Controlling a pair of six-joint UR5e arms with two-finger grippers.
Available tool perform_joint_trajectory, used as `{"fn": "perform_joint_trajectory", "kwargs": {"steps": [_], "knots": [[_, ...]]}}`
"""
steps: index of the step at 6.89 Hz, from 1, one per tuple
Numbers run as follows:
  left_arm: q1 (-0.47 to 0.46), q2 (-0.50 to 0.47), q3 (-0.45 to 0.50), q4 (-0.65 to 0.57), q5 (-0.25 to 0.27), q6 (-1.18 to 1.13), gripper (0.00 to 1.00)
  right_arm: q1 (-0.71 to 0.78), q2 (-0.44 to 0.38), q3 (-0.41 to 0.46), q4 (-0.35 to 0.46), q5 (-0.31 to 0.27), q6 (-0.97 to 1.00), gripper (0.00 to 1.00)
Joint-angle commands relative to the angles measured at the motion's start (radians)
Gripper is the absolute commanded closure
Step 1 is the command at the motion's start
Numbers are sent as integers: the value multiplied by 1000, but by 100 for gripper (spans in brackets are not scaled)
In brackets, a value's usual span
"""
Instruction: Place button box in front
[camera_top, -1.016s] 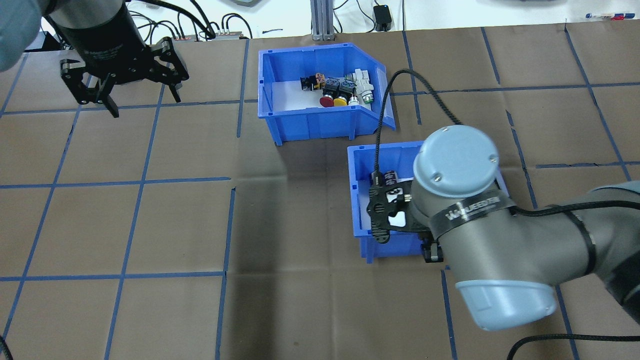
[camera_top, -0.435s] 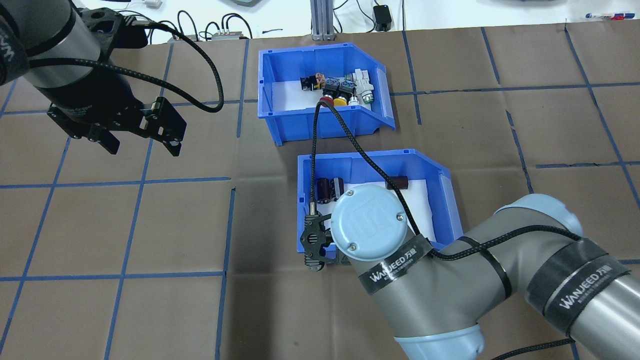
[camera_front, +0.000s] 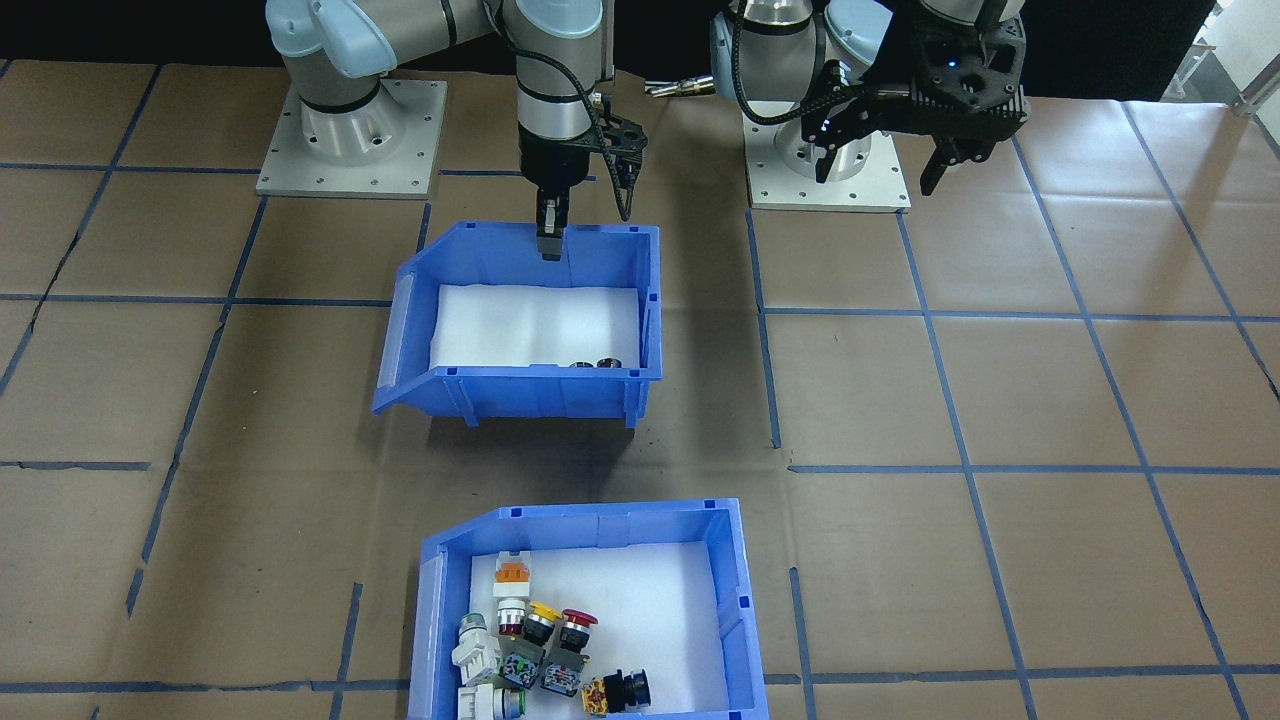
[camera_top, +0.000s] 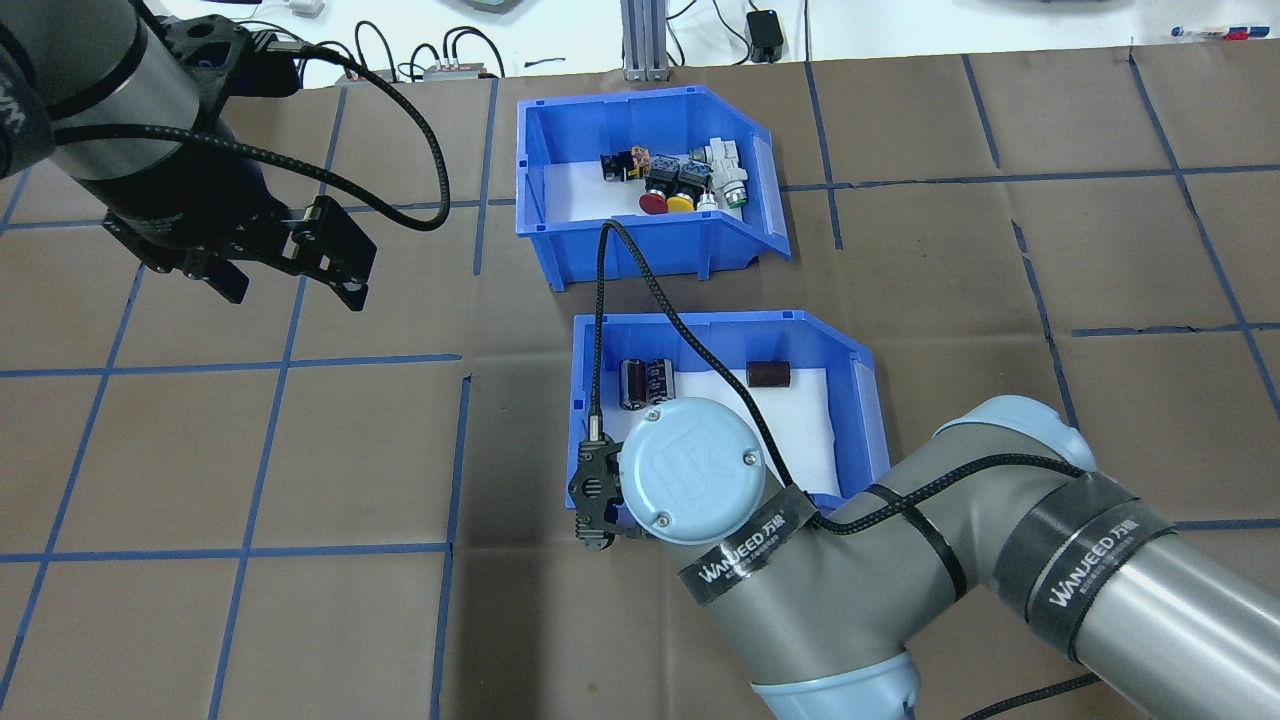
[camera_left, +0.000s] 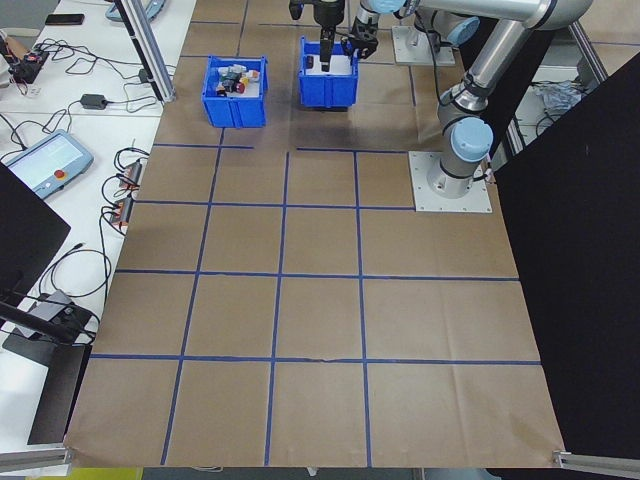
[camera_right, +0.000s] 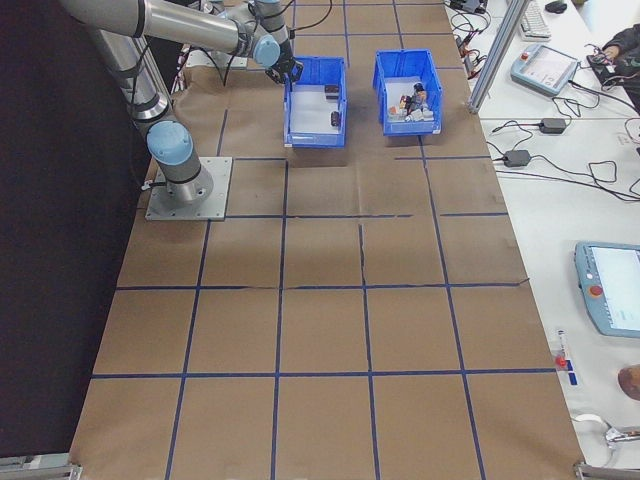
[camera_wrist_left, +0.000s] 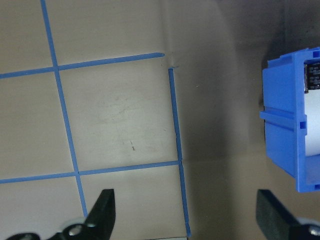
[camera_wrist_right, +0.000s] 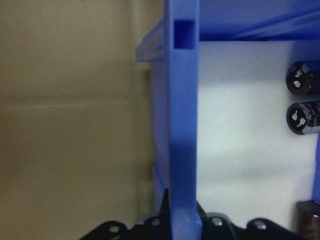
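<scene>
The right tool (camera_front: 549, 243) is clamped on the near wall of the bin of black cylinders (camera_top: 846, 400). The button box (camera_top: 640, 252) sits top centre. The left tool (camera_top: 285, 285) hangs spread apart, upper left.

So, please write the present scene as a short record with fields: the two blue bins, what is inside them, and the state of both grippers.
button box: blue bin farther from the robot, untouched
button box contents: push buttons with red, yellow and orange caps
second bin: blue bin nearer the robot, holding black cylinders
right gripper: shut on the second bin's near wall
left gripper: open, empty, above the table
task status: button box not yet moved
</scene>
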Motion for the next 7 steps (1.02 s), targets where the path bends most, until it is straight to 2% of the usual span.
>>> {"fn": "perform_joint_trajectory", "kwargs": {"steps": [1,2,3,6,7], "knots": [[0,-2,-6,14,5,7,0,7,10,2,-1,6,6,94],[0,-2,-6,16,5,12,0,7,13,4,-1,13,26,36],[-2,-8,-3,16,4,9,0,7,10,2,0,32,60,0],[-2,-6,-4,22,5,-2,0,-2,-8,-31,26,26,65,0],[-2,-3,-6,22,9,-4,0,-16,-25,-83,121,27,65,0]]}}
